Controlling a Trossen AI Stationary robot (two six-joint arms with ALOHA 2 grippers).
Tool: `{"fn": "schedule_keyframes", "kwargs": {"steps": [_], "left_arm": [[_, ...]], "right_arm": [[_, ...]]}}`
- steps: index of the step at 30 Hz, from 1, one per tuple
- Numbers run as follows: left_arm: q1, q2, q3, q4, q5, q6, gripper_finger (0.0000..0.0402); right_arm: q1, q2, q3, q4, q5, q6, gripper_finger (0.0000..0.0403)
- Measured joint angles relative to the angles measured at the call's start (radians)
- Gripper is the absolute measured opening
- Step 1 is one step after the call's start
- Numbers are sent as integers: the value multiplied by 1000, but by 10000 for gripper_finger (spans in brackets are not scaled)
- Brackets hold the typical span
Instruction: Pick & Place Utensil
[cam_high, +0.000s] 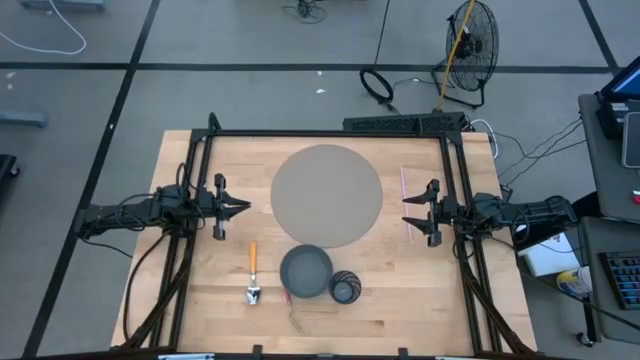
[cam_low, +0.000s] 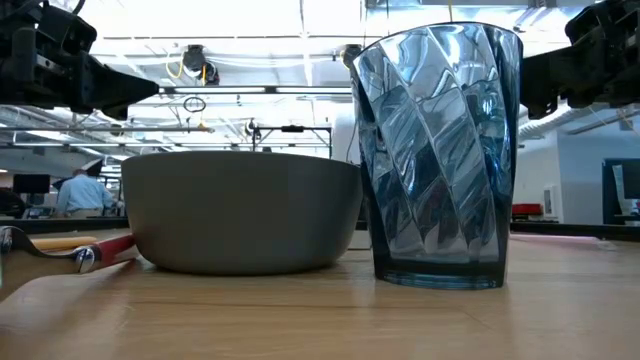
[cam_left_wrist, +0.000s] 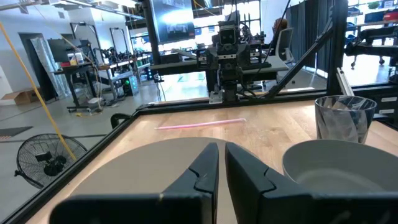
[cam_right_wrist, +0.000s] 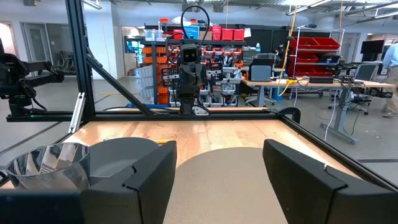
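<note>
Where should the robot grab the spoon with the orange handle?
Probably by the orange handle, coming straight down from above. The spoon lies flat on the table, its metal bowl end nearest the front edge. The handle is straight and narrow with bare wood on both sides, so the fingers can close across it. The left gripper is nearest, and the grey bowl sits apart.

Table (cam_high: 200, 300) — plate (cam_high: 327, 195) at centre; bowl (cam_high: 305, 271) and cup (cam_high: 344, 288) before it, spoon (cam_high: 253, 272) left of bowl, straw (cam_high: 406, 200) right of plate.
</note>
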Motion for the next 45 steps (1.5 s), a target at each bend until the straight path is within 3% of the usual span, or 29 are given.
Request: {"fn": "schedule_keyframes", "kwargs": {"steps": [29,37,45], "left_arm": [[0,0,0,33,0,-7,35],[-1,0,0,127,1,-353,35],[-1,0,0,131,0,-397,35]], "right_arm": [[0,0,0,53,1,55,238],[0,0,0,54,1,56,238],[0,0,0,52,0,164,238]]}}
